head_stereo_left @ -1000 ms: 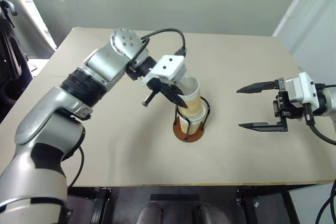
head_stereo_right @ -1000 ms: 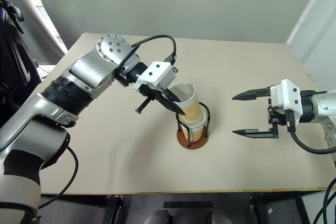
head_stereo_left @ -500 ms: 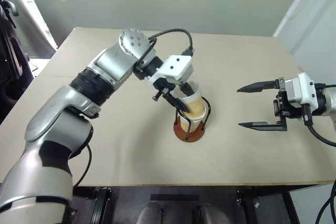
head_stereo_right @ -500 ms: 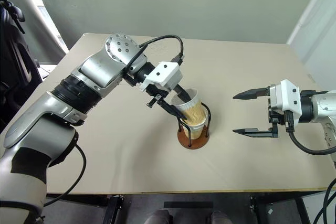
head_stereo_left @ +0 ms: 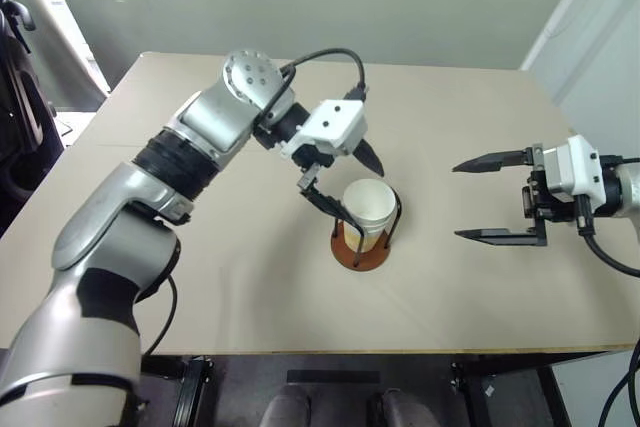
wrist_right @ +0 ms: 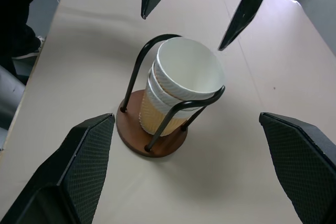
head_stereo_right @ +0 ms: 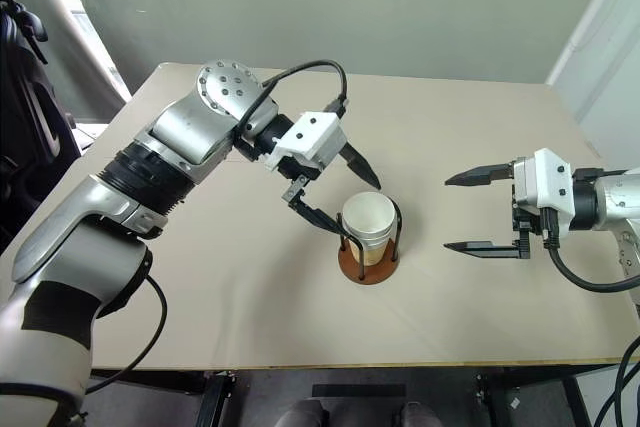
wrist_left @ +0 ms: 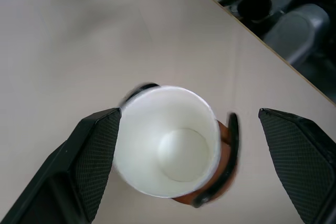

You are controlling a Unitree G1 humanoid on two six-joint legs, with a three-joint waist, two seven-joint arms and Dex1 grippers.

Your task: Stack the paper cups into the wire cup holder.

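I am spreading my left claw (head_stereo_left: 343, 180) off the tan ribbed paper cups (head_stereo_left: 367, 212), now nested in the black wire cup holder (head_stereo_left: 360, 253) mid-worktop (head_stereo_left: 250, 277); stacking looks finished. My right claw (head_stereo_left: 491, 199) is hanging spread, well apart.

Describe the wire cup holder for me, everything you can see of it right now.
The wire cup holder has a round reddish-brown disc base, wood by its look, and thin black wire loops rising from it. It stands upright near the middle of the table. Nested paper cups sit inside, white rims stacked, leaning slightly against a loop. The open left gripper hovers just above, not touching it.
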